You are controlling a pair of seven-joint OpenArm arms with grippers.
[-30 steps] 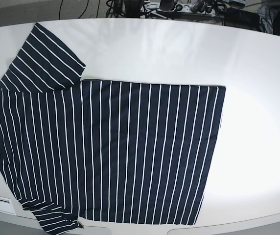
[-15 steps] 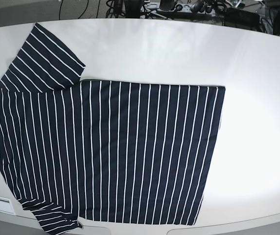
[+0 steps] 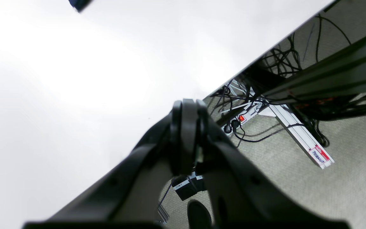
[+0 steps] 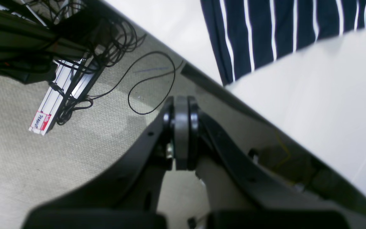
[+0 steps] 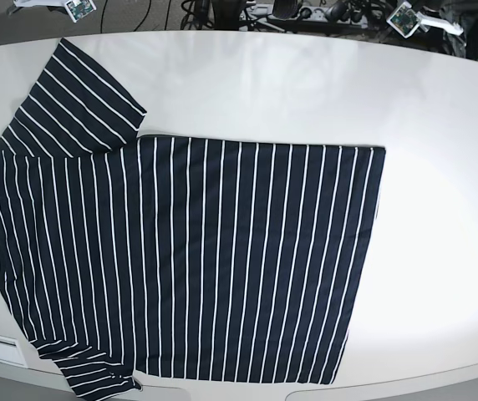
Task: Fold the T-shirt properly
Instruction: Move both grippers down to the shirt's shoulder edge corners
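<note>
The T-shirt point(image 5: 189, 251), dark navy with thin white stripes, lies flat on the white table point(image 5: 439, 251), neck end to the left and one sleeve point(image 5: 76, 100) spread toward the far left. My left gripper point(image 3: 186, 106) is shut with nothing in it, hanging over the table's far edge; only a dark scrap of T-shirt point(image 3: 79, 3) shows in that view. My right gripper point(image 4: 181, 101) is also shut and bare, above the floor beside the table's edge, with a striped sleeve point(image 4: 281, 28) lying up and to its right. Neither gripper touches the cloth.
Beyond the table's far edge are tangled black cables point(image 4: 151, 82), a power strip point(image 3: 237, 122) and an aluminium rail point(image 3: 300, 136) on the carpet. Small white arm parts peek in at the base view's top left point(image 5: 63, 7) and top right point(image 5: 414, 17).
White arm parts have come into the base view at both top corners. The T-shirt lies as before.
</note>
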